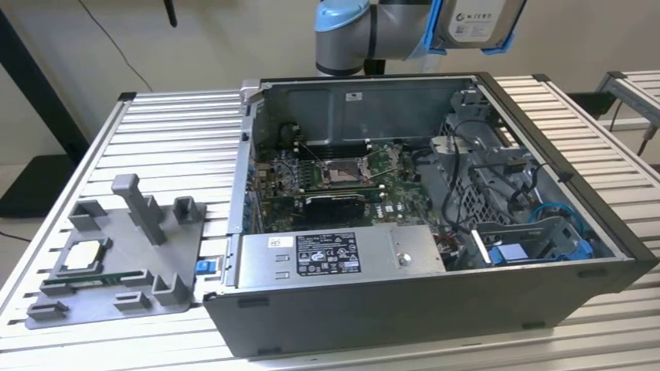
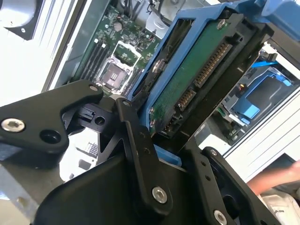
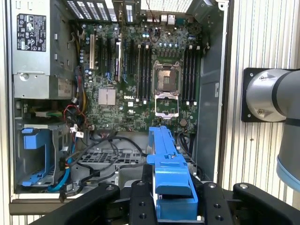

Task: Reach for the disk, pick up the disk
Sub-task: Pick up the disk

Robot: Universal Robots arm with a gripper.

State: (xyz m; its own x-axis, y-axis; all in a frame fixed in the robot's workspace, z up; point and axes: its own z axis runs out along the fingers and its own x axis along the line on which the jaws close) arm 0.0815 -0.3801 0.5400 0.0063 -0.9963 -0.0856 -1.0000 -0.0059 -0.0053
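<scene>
The robot's black hand point(image 2: 161, 154) is pinching the flat silver metal disk with blue plastic side rails point(image 2: 197, 70), holding it high above the open grey metal computer case point(image 1: 433, 301); keeping it level looks wise.

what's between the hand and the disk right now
Nothing: the hand is shut on the disk, its black fingers clamping the blue rail, as the second wrist view shows, above the open computer case.
</scene>
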